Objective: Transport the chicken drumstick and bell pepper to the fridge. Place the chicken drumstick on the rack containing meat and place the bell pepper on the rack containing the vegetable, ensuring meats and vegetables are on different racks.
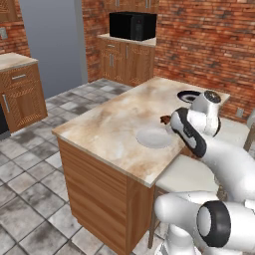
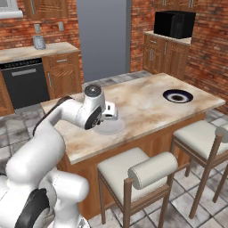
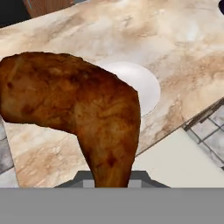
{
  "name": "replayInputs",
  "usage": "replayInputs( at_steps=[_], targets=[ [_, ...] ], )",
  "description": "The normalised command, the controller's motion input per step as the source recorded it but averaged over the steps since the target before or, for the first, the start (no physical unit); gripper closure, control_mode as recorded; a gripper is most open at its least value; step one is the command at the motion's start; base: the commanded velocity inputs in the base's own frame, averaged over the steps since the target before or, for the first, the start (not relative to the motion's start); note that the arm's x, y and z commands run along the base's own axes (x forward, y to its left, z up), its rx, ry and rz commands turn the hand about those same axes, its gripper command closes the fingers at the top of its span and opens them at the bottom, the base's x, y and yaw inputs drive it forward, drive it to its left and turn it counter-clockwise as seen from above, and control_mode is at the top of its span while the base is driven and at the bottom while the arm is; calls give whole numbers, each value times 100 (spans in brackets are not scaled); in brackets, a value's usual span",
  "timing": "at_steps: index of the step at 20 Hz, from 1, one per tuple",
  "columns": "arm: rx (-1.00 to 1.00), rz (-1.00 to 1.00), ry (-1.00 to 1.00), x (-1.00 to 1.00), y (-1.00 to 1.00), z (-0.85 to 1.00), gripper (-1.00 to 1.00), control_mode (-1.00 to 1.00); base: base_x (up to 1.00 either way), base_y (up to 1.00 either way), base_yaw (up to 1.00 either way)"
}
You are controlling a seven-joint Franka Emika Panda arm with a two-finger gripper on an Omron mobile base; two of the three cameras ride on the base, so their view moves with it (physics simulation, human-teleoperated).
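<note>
- One chicken drumstick (image 3: 74,109), glossy reddish-brown, hung close before my hand camera, fat end out to one side and the thin end running down between my fingertips.
- My gripper (image 3: 111,175) appeared closed on the drumstick at that narrow end; the tips themselves showed on either side of the meat, and the hold is my judgement from how the piece hung clear of the counter.
- Handling, as I judged it: light, fairly stiff, glossy and likely slippery; held by the thin end, the heavy end could swing or pivot, so a hold nearer the thick middle would sit steadier.
- One white plate (image 3: 142,85) lay on the island counter (image 1: 109,124) below the drumstick, bare.
- One dark round dish (image 2: 177,95) sat well apart toward the counter's far end.
- One fridge (image 2: 103,35), tall and grey, stood across the tiled floor with its door shut; its racks were not visible.
- Two stools (image 2: 133,171) stood beside the island.
- One black microwave (image 1: 132,26) sat on the far cabinet.
</note>
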Motion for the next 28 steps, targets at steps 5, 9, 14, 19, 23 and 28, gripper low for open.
replayInputs(
  at_steps=[5,9,14,19,23,28],
  targets=[
    [0,15,-28,-100,7,71,100,-100,0,0,0],
    [0,12,-16,-100,4,76,100,-100,0,0,0],
    [0,8,-6,-99,14,80,100,-100,0,0,0],
    [0,10,-13,-100,8,38,100,-100,0,0,0],
    [0,6,-9,-95,0,45,100,-100,0,0,0],
    [0,2,-11,-66,12,19,100,-100,0,0,0]
  ],
)
